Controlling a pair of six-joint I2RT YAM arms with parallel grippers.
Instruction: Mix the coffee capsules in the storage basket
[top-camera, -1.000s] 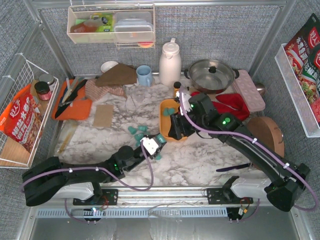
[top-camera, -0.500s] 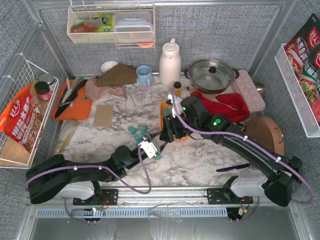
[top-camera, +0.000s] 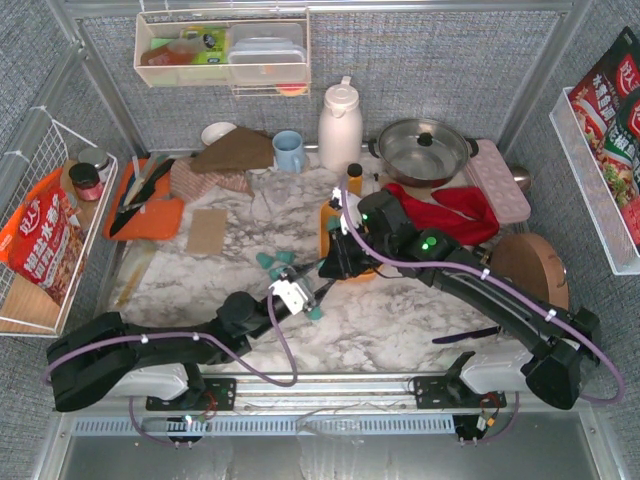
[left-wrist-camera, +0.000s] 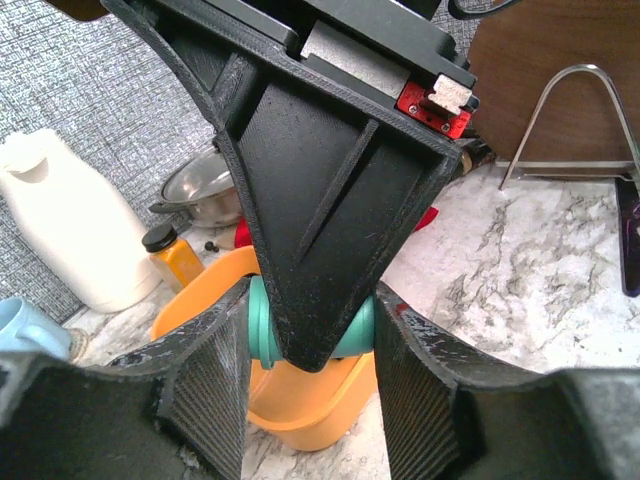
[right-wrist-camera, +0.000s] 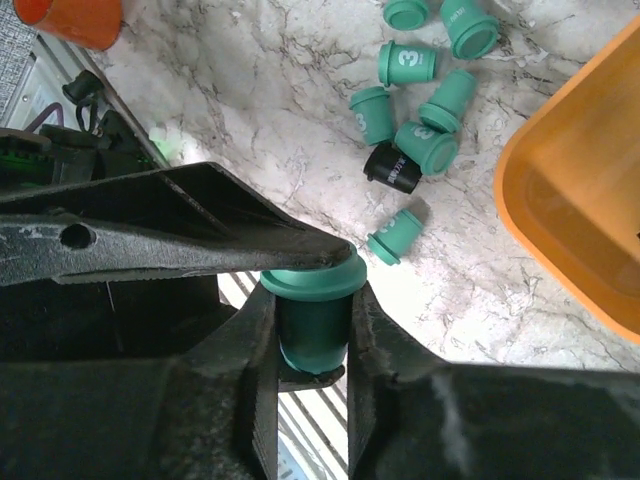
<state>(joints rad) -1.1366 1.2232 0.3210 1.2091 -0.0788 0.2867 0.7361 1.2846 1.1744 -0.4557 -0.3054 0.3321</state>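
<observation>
A teal coffee capsule (right-wrist-camera: 312, 325) sits between both grippers just in front of the orange storage basket (top-camera: 326, 225). My right gripper (right-wrist-camera: 312, 310) is shut on its sides. My left gripper (left-wrist-camera: 312, 330) is opening around it end to end, rim against one finger; the capsule (left-wrist-camera: 355, 330) shows there behind the right gripper's finger. In the top view the grippers meet, left (top-camera: 305, 293) and right (top-camera: 335, 262). Several teal capsules (right-wrist-camera: 420, 100) and a black one (right-wrist-camera: 392, 168) lie loose on the marble left of the basket (right-wrist-camera: 580, 200). The right arm hides the basket's inside.
A white thermos (top-camera: 340, 125), steel pot (top-camera: 425, 150), red cloth (top-camera: 450, 210) and pink egg tray (top-camera: 497, 180) stand behind the basket. A small orange bottle (top-camera: 353, 178) is at its far edge. A wooden disc (top-camera: 530, 265) is at right.
My right gripper has moved left off the basket and down to the left gripper. My left gripper has risen slightly. Both now meet on the teal capsule.
</observation>
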